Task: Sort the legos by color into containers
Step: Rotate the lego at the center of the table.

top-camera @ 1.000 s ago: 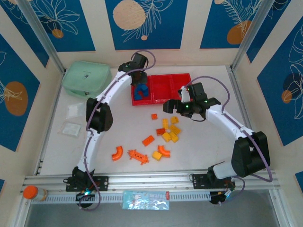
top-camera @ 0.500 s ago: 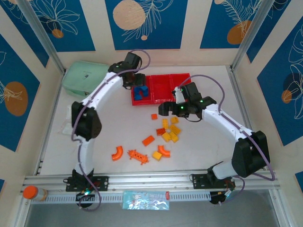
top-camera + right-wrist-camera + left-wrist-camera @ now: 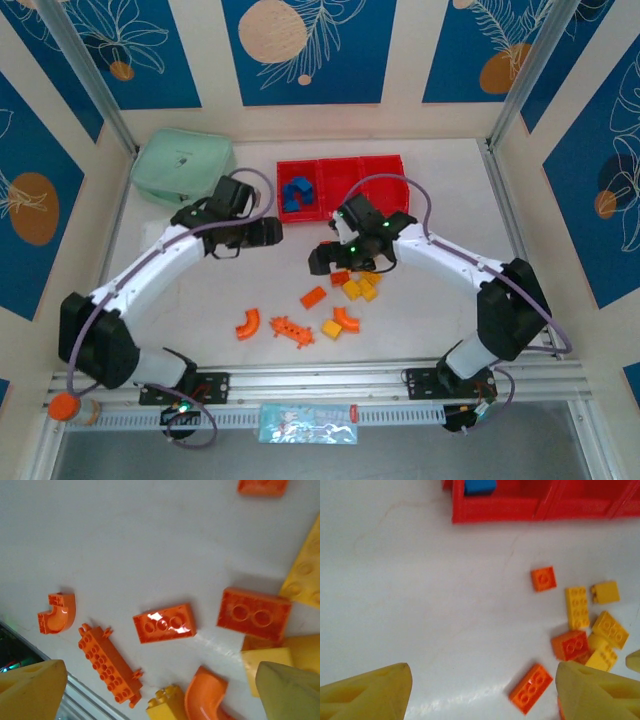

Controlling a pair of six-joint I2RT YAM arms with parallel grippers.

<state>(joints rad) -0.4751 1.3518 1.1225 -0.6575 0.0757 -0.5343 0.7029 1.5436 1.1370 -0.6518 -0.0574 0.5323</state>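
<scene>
The red containers (image 3: 340,161) stand at the back of the table, with blue bricks (image 3: 295,194) in the left bin. Loose orange and yellow legos (image 3: 358,288) lie mid-table, along with an orange flat brick (image 3: 314,297), two arches (image 3: 247,323) and a toothed piece (image 3: 291,329). My left gripper (image 3: 272,232) hovers open left of the pile. Its wrist view shows the flat brick (image 3: 531,688) near the right finger (image 3: 600,692) and the tray wall (image 3: 540,507) beyond. My right gripper (image 3: 325,262) is open over the pile. Between its fingers lie the flat brick (image 3: 164,623), the toothed piece (image 3: 107,664) and an arch (image 3: 205,697).
A mint-green pouch (image 3: 183,167) lies at the back left. A metal rail (image 3: 320,380) runs along the near edge, and an orange-capped object (image 3: 63,406) sits at its left end. Bare white table lies left of the pile.
My left arm has swung from over the left bin left and nearer, to above the table beside the pile. My right gripper has moved left and nearer, over the loose bricks.
</scene>
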